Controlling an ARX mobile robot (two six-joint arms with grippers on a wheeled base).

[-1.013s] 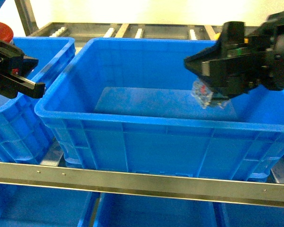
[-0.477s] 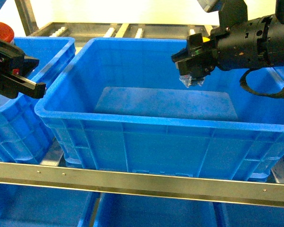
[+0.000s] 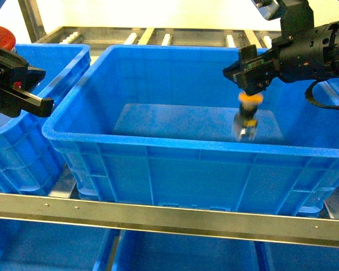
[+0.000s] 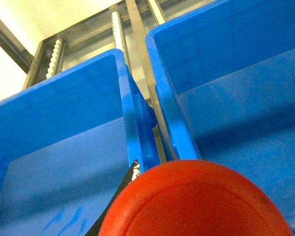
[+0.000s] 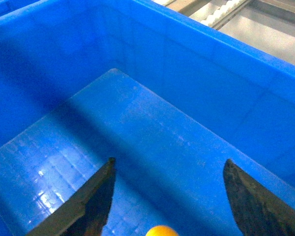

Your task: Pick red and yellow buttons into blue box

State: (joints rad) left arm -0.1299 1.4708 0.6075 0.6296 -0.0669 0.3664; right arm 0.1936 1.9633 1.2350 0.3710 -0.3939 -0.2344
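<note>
**Yellow button loose inside the blue box, red button held at the left**

While the yellow button (image 3: 248,116) hangs in the air inside the blue box (image 3: 175,151), cap up and clear body down, nothing grips it: it sits just below the right gripper (image 3: 252,79), apart from both fingers, over the right part of the box floor. From the right wrist camera the two black fingers (image 5: 91,201) stand spread wide, with only the top of the yellow cap (image 5: 162,231) showing between them at the bottom edge and the bare blue floor beyond.

Over at the far left, the red button (image 3: 1,38) shows as a red cap above the left gripper (image 3: 14,84), which is over the neighbouring blue bin (image 3: 45,62) rather than the middle box. The left wrist camera has the red cap (image 4: 196,201) filling its lower part, close against the lens; the fingers themselves are hidden, so I cannot tell how they are set.

A metal rail (image 3: 158,217) runs along the near side below the box, and roller tracks (image 3: 141,36) lie behind it.
</note>
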